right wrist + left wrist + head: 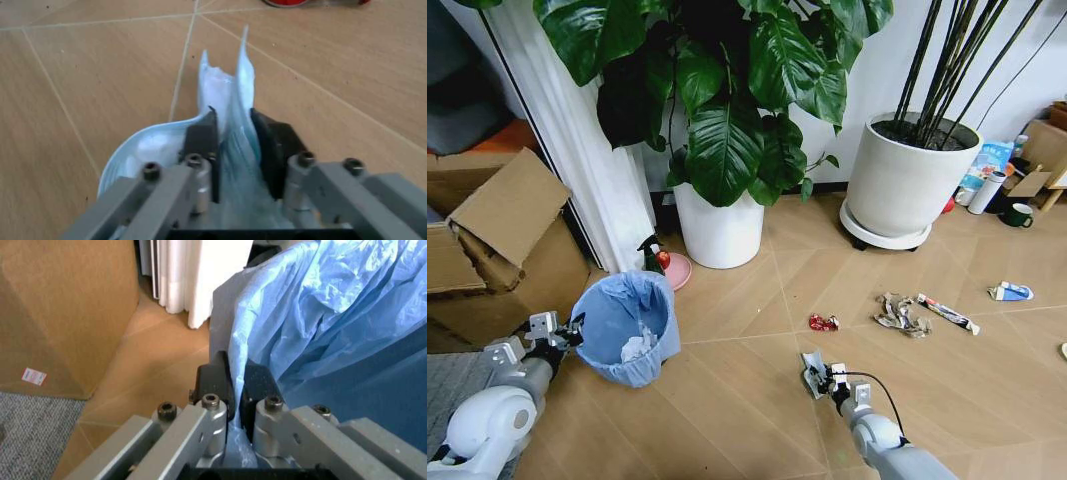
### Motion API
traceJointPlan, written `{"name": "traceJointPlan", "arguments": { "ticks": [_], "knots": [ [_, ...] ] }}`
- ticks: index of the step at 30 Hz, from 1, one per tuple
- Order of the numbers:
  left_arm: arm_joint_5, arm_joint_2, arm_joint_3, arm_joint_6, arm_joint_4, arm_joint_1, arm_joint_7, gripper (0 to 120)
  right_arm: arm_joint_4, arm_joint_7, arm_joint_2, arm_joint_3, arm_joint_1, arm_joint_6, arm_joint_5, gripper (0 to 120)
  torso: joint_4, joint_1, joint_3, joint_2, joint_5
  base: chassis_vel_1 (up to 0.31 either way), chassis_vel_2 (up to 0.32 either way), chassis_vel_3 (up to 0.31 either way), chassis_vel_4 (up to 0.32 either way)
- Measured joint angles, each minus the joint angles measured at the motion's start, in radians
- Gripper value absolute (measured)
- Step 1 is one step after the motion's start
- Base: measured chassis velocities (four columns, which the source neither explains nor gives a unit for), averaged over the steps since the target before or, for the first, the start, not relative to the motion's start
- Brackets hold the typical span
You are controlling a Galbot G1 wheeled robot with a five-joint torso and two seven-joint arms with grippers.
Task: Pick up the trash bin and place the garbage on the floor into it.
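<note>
Open floor [747,390] between hands; cardboard box [512,240] crowds bin's [627,325] left

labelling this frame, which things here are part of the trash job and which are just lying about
Job:
trash bin, gripped by left end effector
pale wrapper in right end effector
red wrapper
crumpled wrapper
tube
carton

Lying about:
plant pots
cardboard box
mug

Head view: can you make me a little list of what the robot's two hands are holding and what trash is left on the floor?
left hand: shut on the rim of the bin, pinching its blue bag
right hand: shut on a pale crumpled wrapper, low over the floor
inside bin: white crumpled paper
left on floor: red wrapper, grey-brown wrapper, thin tube, blue-white carton
</note>
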Motion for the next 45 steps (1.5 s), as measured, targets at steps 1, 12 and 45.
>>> {"name": "traceJointPlan", "arguments": {
  "ticks": [1, 12, 45],
  "knots": [
    [0.0, -0.001, 0.0, 0.0, -0.001, 0.001, 0.0, 0, 0.003, -0.002, -0.002, 0.001, -0.003, 0.0, 0.0, 11, 0.0, 0.0, 0.0, 0.0, 0.0, 0.0, 0.0, 0.0, 0.0],
    [0.001, -0.006, -0.002, 0.0, -0.006, 0.009, 0.004, 0, 0.036, -0.013, -0.026, 0.02, -0.028, 0.001, 0.003, 0, 0.0, 0.0, 0.0, 0.0, 0.0001, 0.0, 0.0, 0.0, 0.0],
    [0.015, 0.01, 0.079, 0.01, -0.039, 0.033, -0.004, 0, 0.238, -0.415, 0.117, -0.451, 0.47, 0.29, 0.168, 0, 0.0007, 0.0, 0.0, 0.0, -0.0006, 0.0, 0.0, 0.0, 0.0]
  ]
}}
